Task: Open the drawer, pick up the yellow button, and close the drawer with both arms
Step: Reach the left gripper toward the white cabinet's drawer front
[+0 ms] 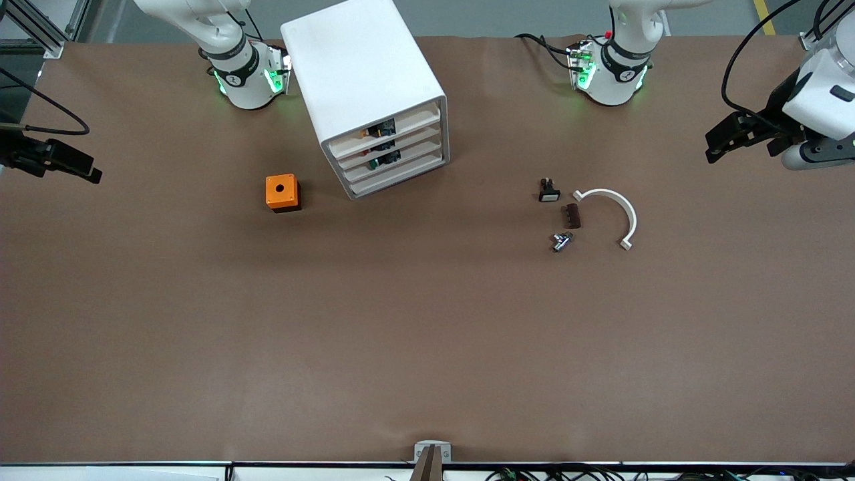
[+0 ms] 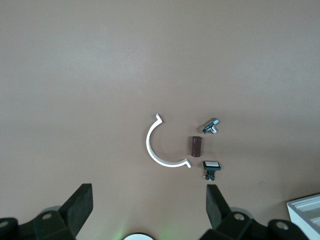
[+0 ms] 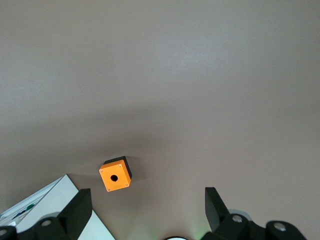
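Four drawers: all sit shut in my white cabinet (image 1: 374,93); nothing of the task is done yet.
Top drawer (image 1: 391,127): closed, flush with the three below, a slit showing small parts inside.
Button (image 1: 365,133): an orange speck in that slit, probably it; not yet taken.
Left gripper (image 2: 149,207): fingers spread, empty, over bare table at the left arm's end.
Right gripper (image 3: 146,210): fingers spread, empty, at the right arm's end.
Orange box (image 1: 282,192): beside the cabinet.

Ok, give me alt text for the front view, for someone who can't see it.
A white cabinet with its top drawer shut stands on a brown table, an orange box beside it. The left gripper and right gripper hang open at the table's ends.
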`<state>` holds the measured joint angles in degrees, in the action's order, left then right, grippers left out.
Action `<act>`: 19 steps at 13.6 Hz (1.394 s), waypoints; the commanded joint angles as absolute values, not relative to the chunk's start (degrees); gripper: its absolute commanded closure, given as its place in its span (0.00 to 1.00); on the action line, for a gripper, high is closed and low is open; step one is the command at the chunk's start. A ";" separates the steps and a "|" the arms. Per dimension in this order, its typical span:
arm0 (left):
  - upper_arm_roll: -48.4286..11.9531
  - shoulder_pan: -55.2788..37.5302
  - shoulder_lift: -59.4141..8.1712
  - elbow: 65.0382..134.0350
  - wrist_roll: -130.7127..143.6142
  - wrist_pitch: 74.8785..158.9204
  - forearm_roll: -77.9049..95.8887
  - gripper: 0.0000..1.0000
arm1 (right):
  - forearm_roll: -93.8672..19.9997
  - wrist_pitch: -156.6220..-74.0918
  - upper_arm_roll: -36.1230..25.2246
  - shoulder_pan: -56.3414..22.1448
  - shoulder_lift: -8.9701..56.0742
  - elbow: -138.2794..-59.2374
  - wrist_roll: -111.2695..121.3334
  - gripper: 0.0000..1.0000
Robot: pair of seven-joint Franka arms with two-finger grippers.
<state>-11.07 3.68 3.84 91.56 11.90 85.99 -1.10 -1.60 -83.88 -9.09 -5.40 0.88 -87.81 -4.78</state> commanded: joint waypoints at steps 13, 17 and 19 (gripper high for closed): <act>-11.69 3.78 -1.66 89.91 12.92 87.27 -1.94 0.00 | -0.44 -84.02 -8.61 -5.45 -1.23 -89.56 -5.89 0.00; -11.78 3.34 -6.75 89.91 17.64 89.74 -1.23 0.00 | -0.53 -83.94 -8.61 -5.45 -1.23 -89.56 -5.89 0.00; -12.04 0.63 -8.78 89.91 24.66 89.74 -1.06 0.00 | -0.44 -84.02 -8.61 -5.45 -1.23 -89.56 -5.89 0.00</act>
